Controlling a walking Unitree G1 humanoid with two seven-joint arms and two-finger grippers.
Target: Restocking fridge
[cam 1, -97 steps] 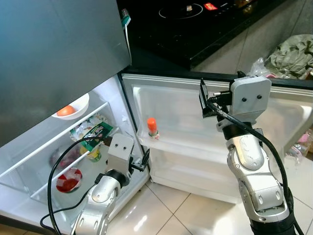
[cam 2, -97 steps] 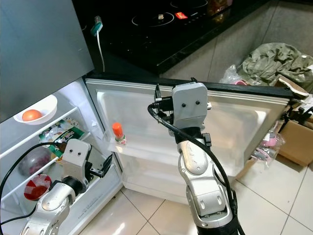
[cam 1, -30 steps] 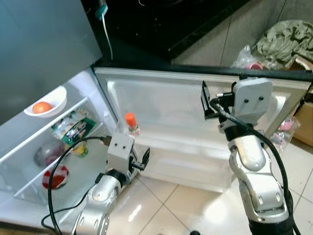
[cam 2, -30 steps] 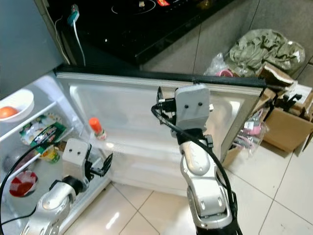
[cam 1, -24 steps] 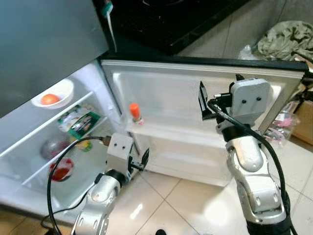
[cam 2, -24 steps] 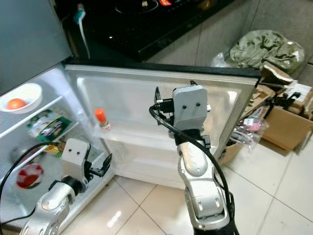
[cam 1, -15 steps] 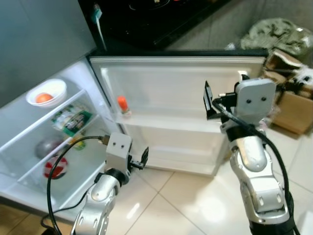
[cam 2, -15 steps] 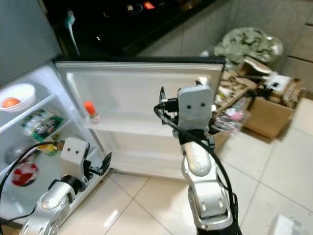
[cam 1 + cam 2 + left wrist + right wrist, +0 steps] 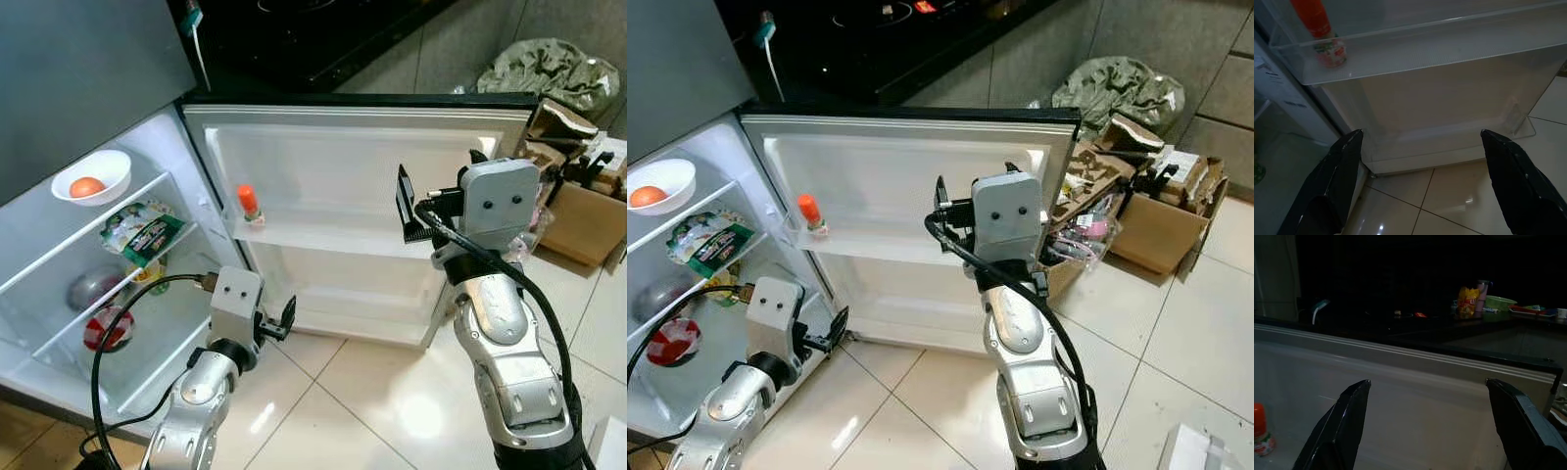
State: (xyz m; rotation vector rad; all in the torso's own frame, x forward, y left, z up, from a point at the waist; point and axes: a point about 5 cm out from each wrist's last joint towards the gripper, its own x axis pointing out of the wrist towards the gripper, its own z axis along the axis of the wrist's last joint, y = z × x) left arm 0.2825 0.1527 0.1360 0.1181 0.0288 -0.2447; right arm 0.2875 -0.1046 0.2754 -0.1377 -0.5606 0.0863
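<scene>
Here, in the left eye view, the fridge door stands swung wide, its upper door shelf carrying a single orange-capped bottle at the hinge end. Inside, a white bowl with an orange fruit sits on the top shelf, a green packet lies on the shelf below, and a red-and-white dish sits lower still. The left gripper hangs low near the bottom of the door, and the right gripper is raised in front of the door; neither carries anything. The right eye view adds cardboard boxes and a heap of cloth on the floor past the door's far edge. In the left wrist view, the fingers are spread apart and empty, aimed at the door's lower shelf. In the right wrist view, that gripper is likewise spread and empty, facing the door's top edge and the dark counter beyond. Restocking looks barely begun: the door is open, a few items are in place, and nothing is in hand.
</scene>
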